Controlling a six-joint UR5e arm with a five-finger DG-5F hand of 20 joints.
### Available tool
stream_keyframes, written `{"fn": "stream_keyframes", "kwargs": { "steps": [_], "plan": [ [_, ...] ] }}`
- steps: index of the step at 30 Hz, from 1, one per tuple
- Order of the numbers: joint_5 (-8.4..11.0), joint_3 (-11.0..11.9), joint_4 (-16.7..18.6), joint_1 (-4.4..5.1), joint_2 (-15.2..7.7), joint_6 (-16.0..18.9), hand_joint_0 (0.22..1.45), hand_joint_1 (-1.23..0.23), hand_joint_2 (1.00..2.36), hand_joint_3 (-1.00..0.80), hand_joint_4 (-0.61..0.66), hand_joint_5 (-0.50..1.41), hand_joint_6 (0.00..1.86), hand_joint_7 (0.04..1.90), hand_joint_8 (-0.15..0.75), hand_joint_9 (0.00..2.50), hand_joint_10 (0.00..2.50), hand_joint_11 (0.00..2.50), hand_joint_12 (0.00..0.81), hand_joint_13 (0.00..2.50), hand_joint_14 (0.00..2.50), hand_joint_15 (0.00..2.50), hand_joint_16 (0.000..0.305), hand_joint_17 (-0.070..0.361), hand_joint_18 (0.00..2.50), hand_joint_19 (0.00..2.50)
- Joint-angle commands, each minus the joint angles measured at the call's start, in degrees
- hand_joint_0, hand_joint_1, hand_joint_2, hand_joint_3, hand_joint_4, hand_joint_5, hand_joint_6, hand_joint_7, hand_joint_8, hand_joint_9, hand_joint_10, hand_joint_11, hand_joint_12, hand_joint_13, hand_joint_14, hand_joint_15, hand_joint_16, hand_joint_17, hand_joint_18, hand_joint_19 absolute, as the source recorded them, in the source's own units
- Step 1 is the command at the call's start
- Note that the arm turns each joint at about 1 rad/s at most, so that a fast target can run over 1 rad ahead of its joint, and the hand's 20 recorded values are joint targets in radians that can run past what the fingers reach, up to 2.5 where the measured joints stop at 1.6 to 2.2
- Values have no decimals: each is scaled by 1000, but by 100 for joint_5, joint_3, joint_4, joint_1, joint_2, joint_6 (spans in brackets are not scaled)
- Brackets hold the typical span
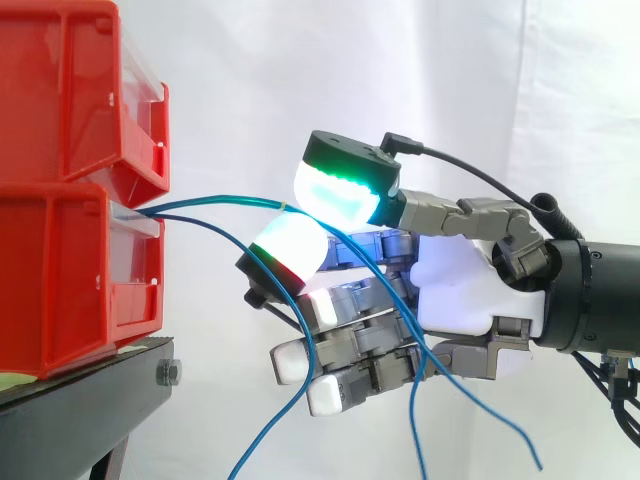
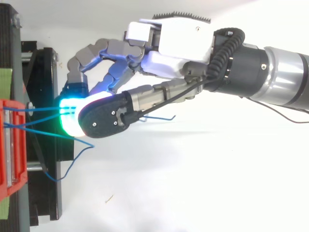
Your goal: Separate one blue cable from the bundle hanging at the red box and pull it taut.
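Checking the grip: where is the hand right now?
Side view: the hand is right of the lower red bin, its upper fingertips pinching a blue cable just outside the bin's front.

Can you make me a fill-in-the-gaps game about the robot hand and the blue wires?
The two stacked bins are ____ in colour.
The blue cables come out of the ____ of the two bins.
The hand pinches the top cable between two glowing finger ____.
Missing words: red; lower; pads.
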Motion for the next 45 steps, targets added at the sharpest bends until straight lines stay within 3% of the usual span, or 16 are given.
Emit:
{"fn": "stream_keyframes", "kwargs": {
  "steps": [1,11,18,22,25,27,30,32,36,45],
  "plan": [
    [0,1,2,-3,0,0,641,-800,1017,-142,173,-204,923,1060,391,845,16,861,429,829,15,461,54,121,854,383],
    [0,1,46,6,0,-9,785,-898,1000,-500,186,-202,925,1016,363,828,17,894,408,802,15,442,50,112,824,339],
    [9,1,90,15,0,-62,593,-875,1000,-500,190,-197,924,1045,362,840,16,884,410,807,16,453,50,112,831,372],
    [26,1,98,24,0,-79,500,-634,1000,-500,211,-192,922,1007,390,896,14,870,429,833,15,453,56,126,889,399],
    [26,1,98,33,0,-79,528,-420,1000,-500,198,-188,911,998,385,924,16,827,425,851,16,463,55,123,886,434],
    [26,1,98,33,0,-79,568,-371,1000,-500,189,-186,903,1019,376,926,16,829,414,846,15,469,53,118,870,465],
    [26,1,98,33,0,-79,614,-426,1004,-444,171,-183,898,1041,379,962,16,843,412,861,15,472,52,116,876,477],
    [26,1,98,33,0,-79,601,-522,1012,-280,176,-180,901,1042,396,964,14,843,425,877,15,472,55,123,909,460],
    [26,1,98,33,0,-79,599,-679,1011,-130,179,-181,910,1048,419,948,12,857,458,899,15,464,61,136,964,416],
    [62,1,98,41,0,-106,648,-812,1015,-218,132,-200,920,1052,373,877,15,892,416,837,17,466,53,118,886,432]
  ]
}}
